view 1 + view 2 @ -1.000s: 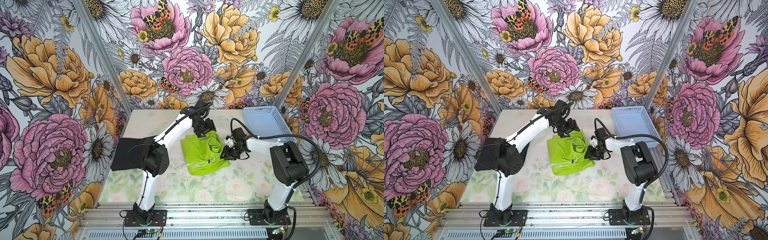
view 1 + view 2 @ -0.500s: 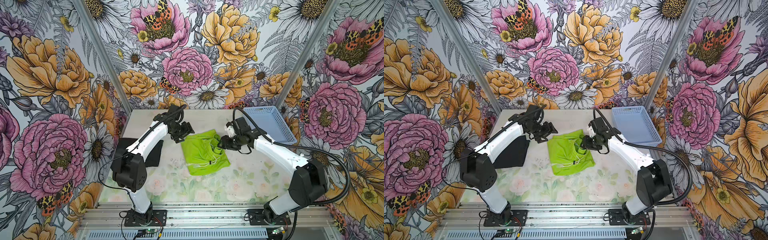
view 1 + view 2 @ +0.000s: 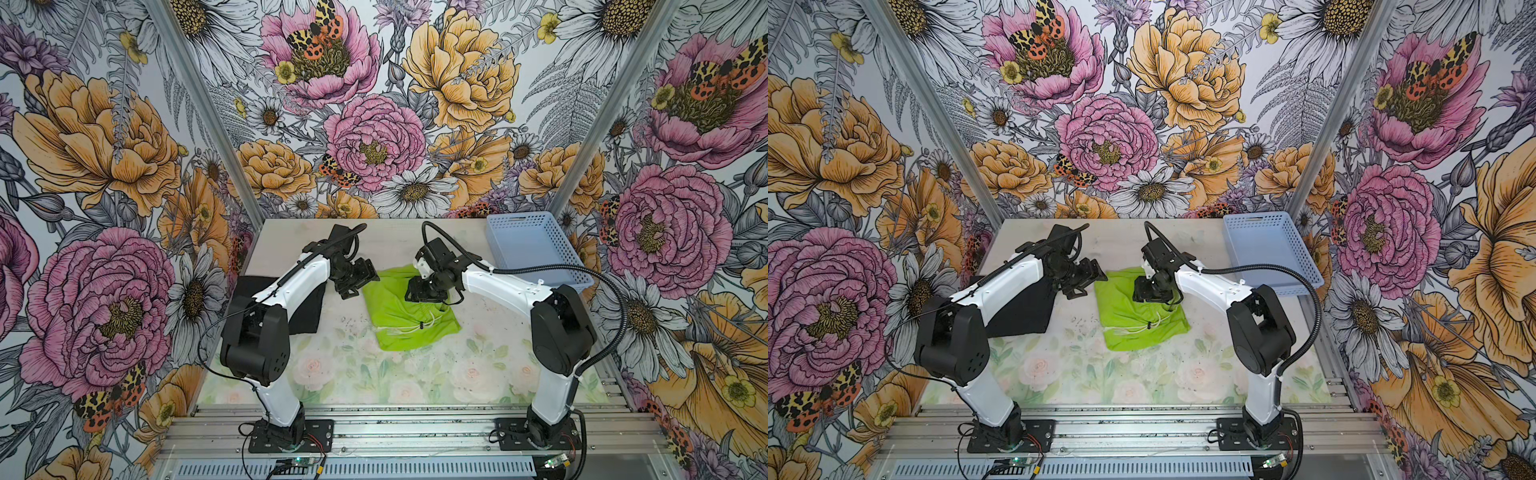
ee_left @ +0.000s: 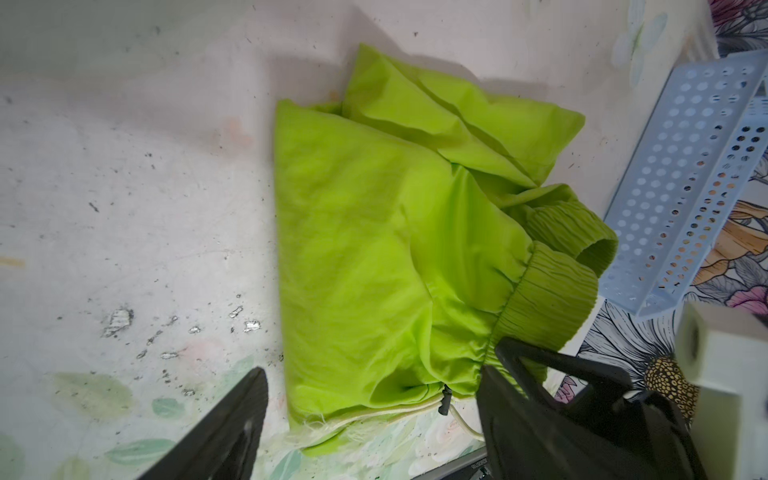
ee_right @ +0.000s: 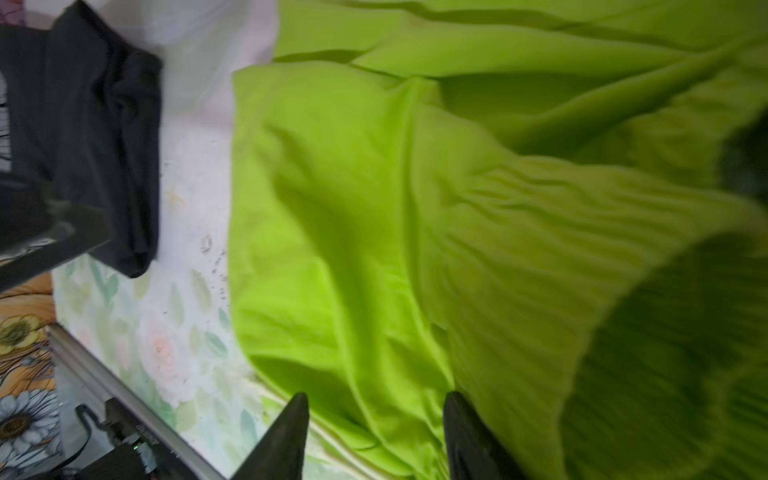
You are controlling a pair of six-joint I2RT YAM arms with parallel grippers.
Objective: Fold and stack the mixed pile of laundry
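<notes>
Left gripper point(image 4: 378, 357) and right gripper point(image 5: 376, 395), jaws apart and empty, hover close to the folded lime-green shorts point(image 3: 405, 309); a finger snagging the loose drawstring point(image 3: 415, 328) would undo the fold.

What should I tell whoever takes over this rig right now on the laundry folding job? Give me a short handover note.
Left gripper: open, empty, beside the shorts' edge.
Right gripper: jaws apart just above the shorts, nothing visibly pinched.
Lime-green shorts: mid-table, folded into a rough bundle, waistband puffed up, drawstring loose on top.
Black T-shirt: left side of the table, looks folded flat, apart from the shorts.
Done: both garments appear folded.
Left: flatten the shorts if needed, then stack one garment on the other.
</notes>
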